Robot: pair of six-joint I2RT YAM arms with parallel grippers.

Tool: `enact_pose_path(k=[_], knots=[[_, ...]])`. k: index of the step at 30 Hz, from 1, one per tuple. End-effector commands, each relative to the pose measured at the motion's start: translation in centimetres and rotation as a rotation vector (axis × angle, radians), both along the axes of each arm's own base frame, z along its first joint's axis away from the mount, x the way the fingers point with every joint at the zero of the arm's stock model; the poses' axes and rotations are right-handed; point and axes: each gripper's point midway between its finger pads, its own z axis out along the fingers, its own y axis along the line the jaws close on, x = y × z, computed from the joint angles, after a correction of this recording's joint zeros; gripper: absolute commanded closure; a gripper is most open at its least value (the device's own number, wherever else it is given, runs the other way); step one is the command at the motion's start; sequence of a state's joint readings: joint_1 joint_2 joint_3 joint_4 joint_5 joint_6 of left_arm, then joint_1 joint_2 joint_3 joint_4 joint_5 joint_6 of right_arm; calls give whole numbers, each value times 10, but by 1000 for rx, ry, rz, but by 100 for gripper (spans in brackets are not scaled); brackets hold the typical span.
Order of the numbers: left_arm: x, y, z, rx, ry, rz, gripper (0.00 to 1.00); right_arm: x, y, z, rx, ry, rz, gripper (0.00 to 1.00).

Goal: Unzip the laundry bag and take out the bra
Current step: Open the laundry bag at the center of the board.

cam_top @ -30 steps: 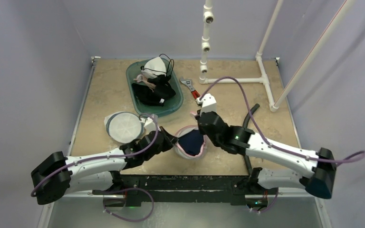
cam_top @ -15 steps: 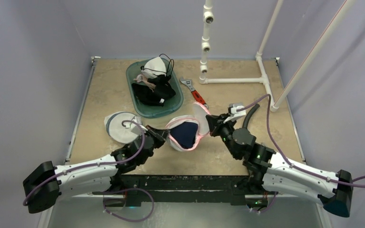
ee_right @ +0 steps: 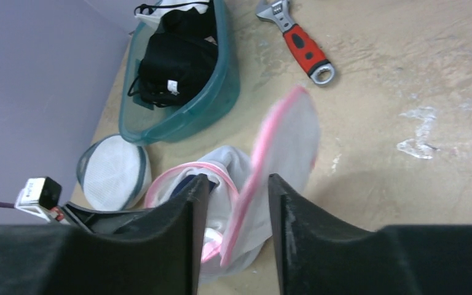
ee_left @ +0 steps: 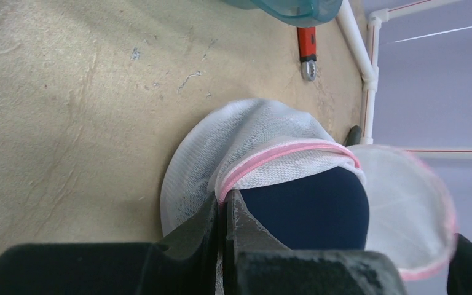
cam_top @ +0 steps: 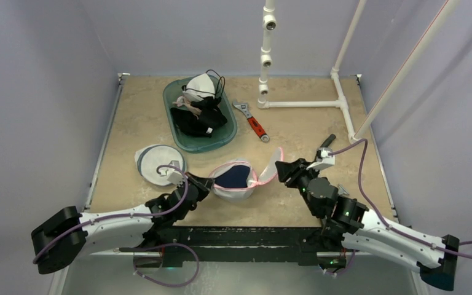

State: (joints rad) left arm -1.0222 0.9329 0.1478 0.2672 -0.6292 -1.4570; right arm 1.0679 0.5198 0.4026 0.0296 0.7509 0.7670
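Observation:
The white mesh laundry bag (cam_top: 232,189) with pink zipper trim lies open near the table's front middle. A navy bra (cam_top: 233,175) shows inside it. My left gripper (cam_top: 200,184) is shut on the bag's pink-edged rim (ee_left: 246,171), with the bra (ee_left: 310,209) just right of its jaws. The bag's round flap (cam_top: 272,166) stands up on the right. My right gripper (cam_top: 284,170) is open; the blurred flap (ee_right: 286,144) hangs loose between its fingers (ee_right: 187,209), touching neither.
A teal bin (cam_top: 227,136) with black and white clothes sits at the back left. A red-handled wrench (cam_top: 253,124) lies beside it. A second round mesh bag (cam_top: 158,163) is left of the left gripper. White pipes (cam_top: 307,103) stand at the back right.
My right gripper has swung right and toward the near edge, pulling the flap open, then opened and let it go. The left arm drew back slightly, still holding the rim.

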Motion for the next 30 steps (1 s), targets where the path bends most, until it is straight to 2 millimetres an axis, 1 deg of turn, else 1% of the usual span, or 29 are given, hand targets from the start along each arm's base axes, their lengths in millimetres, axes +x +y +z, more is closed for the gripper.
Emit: enact_pose_path(k=[1, 2, 4, 6, 7, 9, 11, 13, 14, 15, 17, 20, 23, 25, 30], knots=[[3, 1, 11, -30, -33, 12, 100, -2, -14, 1, 39, 34, -65, 48], [3, 1, 12, -26, -37, 10, 100, -2, -16, 4, 39, 30, -63, 43], [3, 1, 15, -16, -40, 4, 100, -3, -16, 16, 35, 12, -52, 39], [2, -1, 17, -8, -37, -5, 92, -5, -12, 29, 16, -11, -17, 37], [2, -1, 17, -4, -34, -11, 84, -6, -8, 36, 2, -24, 14, 36], [0, -3, 18, 2, -24, -22, 73, -10, 11, 48, -37, -51, 120, 37], [-1, -5, 21, 12, -20, -43, 63, -18, 38, 53, -77, -62, 260, 40], [-4, -7, 24, 33, -11, -68, 55, -25, 64, 47, -99, -32, 373, 44], [-5, -7, 27, 48, -4, -78, 50, -30, 74, 38, -112, -5, 424, 44], [-7, -7, 29, 68, 0, -92, 47, -33, 84, 33, -102, 9, 462, 45], [-12, -4, 29, 121, 20, -123, 44, -38, 96, 19, -76, 50, 505, 45], [-16, -7, 41, 121, 4, -167, 43, -40, 102, 3, -34, 94, 510, 43], [-18, -17, 51, 102, -25, -217, 47, -47, 105, -16, -12, 175, 516, 42], [-18, -24, 52, 113, -26, -246, 51, -47, 107, -21, -4, 196, 515, 41], [-14, -41, 46, 145, -25, -296, 54, -44, 109, -34, -10, 249, 483, 40]])
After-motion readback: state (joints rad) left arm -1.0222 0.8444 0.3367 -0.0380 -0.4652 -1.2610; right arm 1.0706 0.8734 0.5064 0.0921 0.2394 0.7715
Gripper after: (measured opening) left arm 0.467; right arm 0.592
